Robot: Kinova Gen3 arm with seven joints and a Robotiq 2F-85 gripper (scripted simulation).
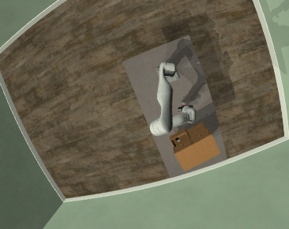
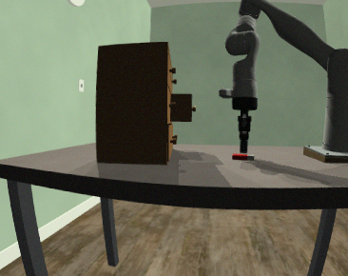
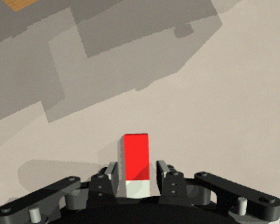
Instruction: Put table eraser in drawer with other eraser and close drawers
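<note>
Grey tabletop (image 1: 144, 80) (image 2: 204, 171) (image 3: 231, 110), between 2 short edges: grasping step.
With gripper (image 1: 182, 107) (image 2: 243, 151) (image 3: 137, 171) part-open astride eraser (image 1: 184, 106) (image 2: 239, 156) (image 3: 136, 156); next, probably to lower slightly, then close.

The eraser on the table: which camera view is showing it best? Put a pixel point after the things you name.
The wrist view: the eraser (image 2: 242, 157) (image 3: 136, 157) lies large there, red and white. The exterior view shows only its thin side; the top view, barely a red speck.

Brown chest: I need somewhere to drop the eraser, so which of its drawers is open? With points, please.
The brown mid-height drawer (image 1: 184, 137) (image 2: 183, 108), at the chest's (image 1: 197, 152) (image 2: 133, 102) left in the top view; it alone juts far out.
</note>
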